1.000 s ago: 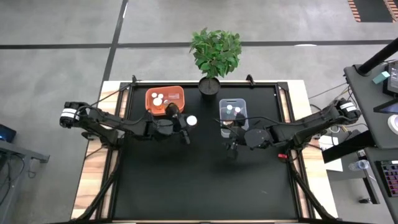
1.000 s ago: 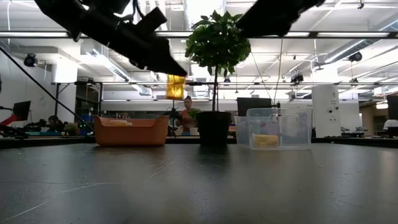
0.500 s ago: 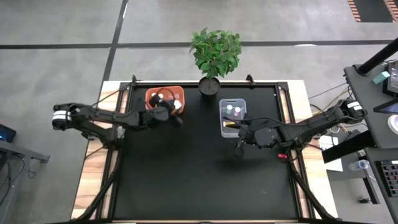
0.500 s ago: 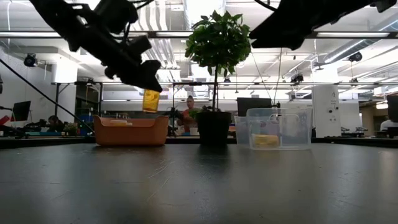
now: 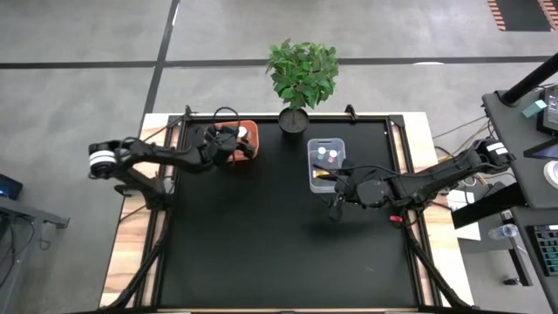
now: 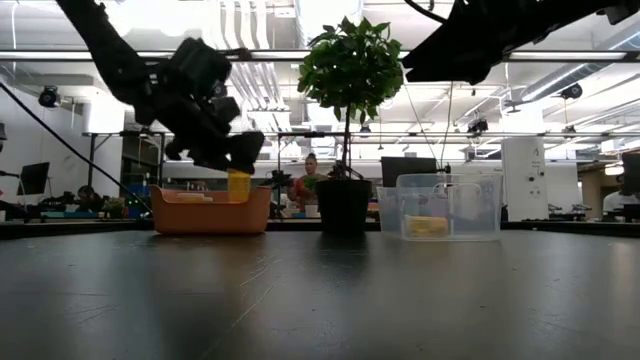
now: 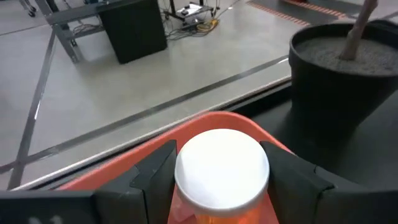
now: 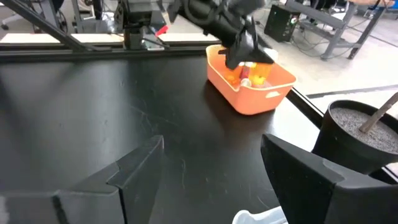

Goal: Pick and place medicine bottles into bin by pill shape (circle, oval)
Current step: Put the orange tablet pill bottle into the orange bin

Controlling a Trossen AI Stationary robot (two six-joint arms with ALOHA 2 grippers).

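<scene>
My left gripper (image 5: 234, 141) is over the orange bin (image 5: 250, 131) at the table's far left and is shut on an amber bottle with a white cap (image 7: 222, 167). In the low view the bottle (image 6: 238, 184) hangs under the gripper (image 6: 228, 158), just above the bin (image 6: 210, 211). My right gripper (image 5: 335, 189) is open and empty, hovering next to the clear bin (image 5: 326, 162), which holds a few bottles (image 5: 321, 151). Its fingers (image 8: 134, 171) show wide apart in the right wrist view. My left gripper pinches the bottle between its two fingers (image 7: 155, 177), one on each side of its upper part at the white cap (image 7: 186, 180). The fingers slant down from above. The bottle stands upright, cap up, its amber body (image 6: 238, 186) hanging at the level of the orange bin's rim.
A potted plant (image 5: 301, 71) stands at the far edge between the two bins, its pot (image 7: 345, 68) close to the orange bin's right side. The orange bin holds other bottles (image 8: 245, 73). The black mat (image 5: 261, 244) stretches toward the near edge.
My left gripper has carried the amber bottle from just right of the orange bin to over it, and down until the bottle hangs at the rim. My right gripper has shifted a little toward the table's right edge, beside the clear bin.
</scene>
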